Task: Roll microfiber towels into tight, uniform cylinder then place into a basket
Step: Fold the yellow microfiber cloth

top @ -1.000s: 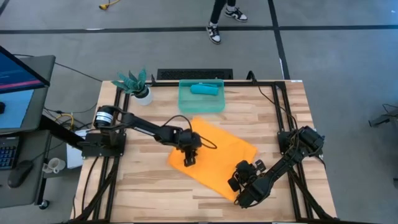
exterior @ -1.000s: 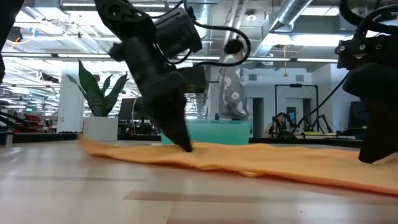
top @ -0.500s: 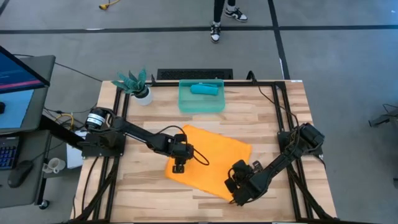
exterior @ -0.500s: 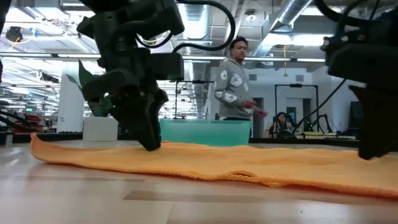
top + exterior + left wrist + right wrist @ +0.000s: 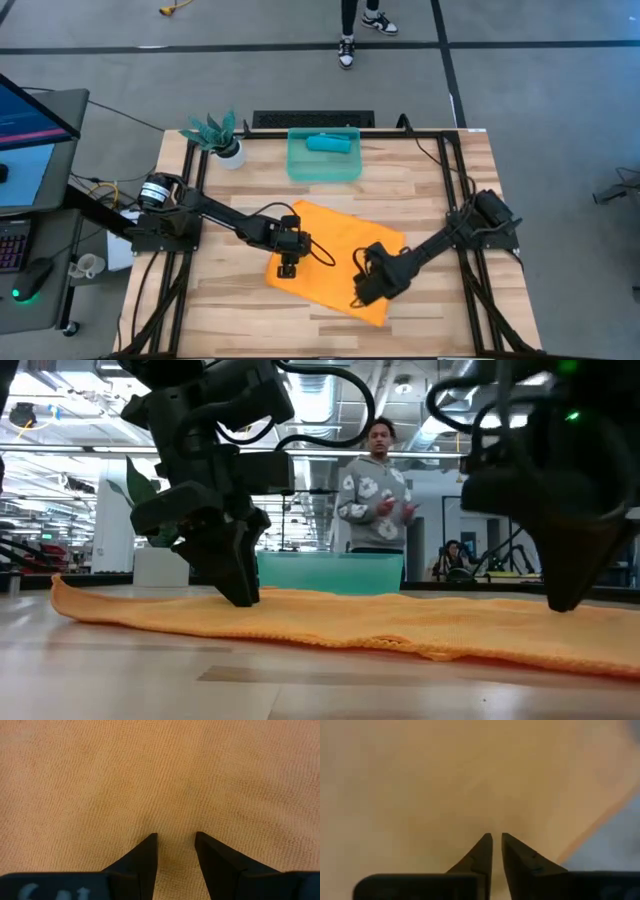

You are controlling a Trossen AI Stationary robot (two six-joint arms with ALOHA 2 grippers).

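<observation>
Left tool (image 5: 287, 270), fingers spread, pressing down on the large bright orange microfiber towel (image 5: 335, 255) lying flat at bench (image 5: 440, 180) centre. Right tool (image 5: 361, 296), fingers nearly together, tips down at the same towel's lower right edge; grip on the cloth impossible to tell. Smaller teal-blue towel (image 5: 328, 143) rolled inside the translucent teal-green plastic basket (image 5: 324, 168), upper centre of the high view.

Both arms are showing matte black, blocky links. A thin black cable is looping beside the left gripper (image 5: 287, 269), and a silver ring is banding the left arm's base joint. The right gripper (image 5: 358, 297) is ending in dark, tapered, wedge-shaped fingers (image 5: 479, 854).
</observation>
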